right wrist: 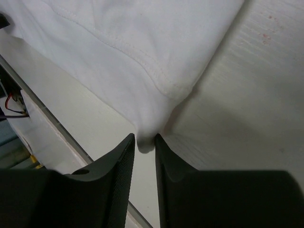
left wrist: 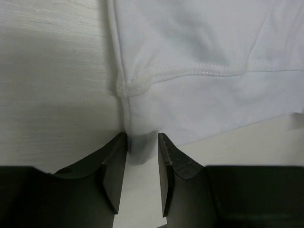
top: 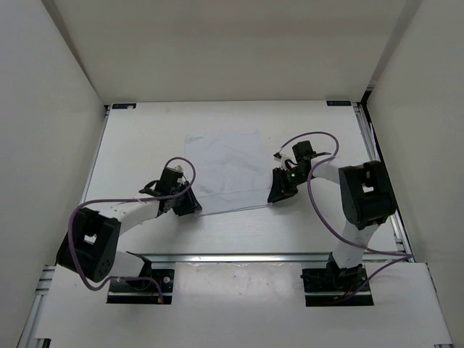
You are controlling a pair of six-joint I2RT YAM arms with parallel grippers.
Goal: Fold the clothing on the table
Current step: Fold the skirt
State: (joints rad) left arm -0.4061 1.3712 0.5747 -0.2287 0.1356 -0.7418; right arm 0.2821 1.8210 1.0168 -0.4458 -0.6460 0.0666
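The white clothing (top: 225, 170) lies flat in the middle of the table (top: 138, 145). My left gripper (top: 191, 206) is at its near left corner. In the left wrist view the gripper (left wrist: 142, 137) has its jaws half closed astride the corner of the clothing (left wrist: 204, 42), with a gap still between the fingers. My right gripper (top: 280, 194) is at the near right corner. In the right wrist view the gripper (right wrist: 145, 138) is still closing on a bunched nub of the clothing (right wrist: 133, 38) between its fingertips.
White walls stand on the left, right and far sides of the table. A metal rail (top: 239, 256) runs along the front edge, just below both grippers. Purple cables loop off both arms.
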